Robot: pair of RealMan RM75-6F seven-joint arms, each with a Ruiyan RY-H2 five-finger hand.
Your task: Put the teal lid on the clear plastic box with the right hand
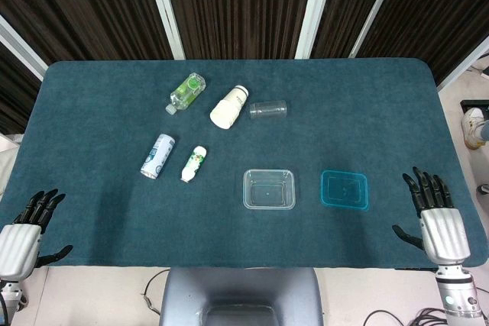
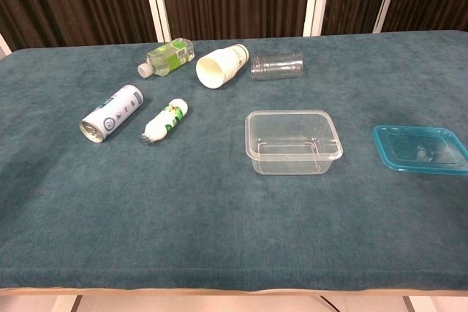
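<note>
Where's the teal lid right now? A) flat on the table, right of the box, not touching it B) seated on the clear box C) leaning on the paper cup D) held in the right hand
A: the teal lid lies flat on the table cloth, apart from the clear plastic box, whose top is open; the right hand is at the table edge, holding nothing.
</note>
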